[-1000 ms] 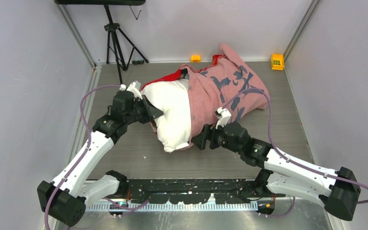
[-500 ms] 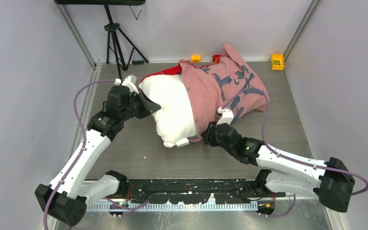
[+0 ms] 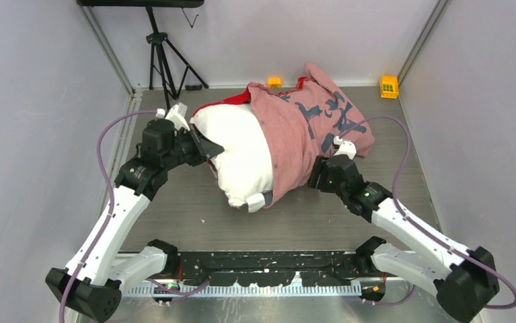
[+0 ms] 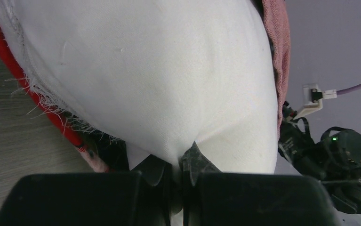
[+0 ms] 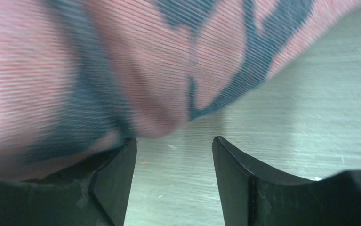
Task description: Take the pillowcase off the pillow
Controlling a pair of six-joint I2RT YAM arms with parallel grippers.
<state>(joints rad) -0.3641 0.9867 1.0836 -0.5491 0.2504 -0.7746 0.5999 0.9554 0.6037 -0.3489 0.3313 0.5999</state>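
Grey tabletop (image 3: 194, 215), left pincer (image 4: 178, 167) clenched on pillow (image 3: 241, 155), right pincer (image 5: 173, 140) (agape) at pillowcase (image 3: 309, 128) edge

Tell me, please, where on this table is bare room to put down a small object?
Widest free patch: the near strip of table between the pillow and the base rail. A second lies right of the pillowcase, near the yellow block. Crowded: the middle, where the left gripper pinches the pillow and the open right gripper stands by the pillowcase.
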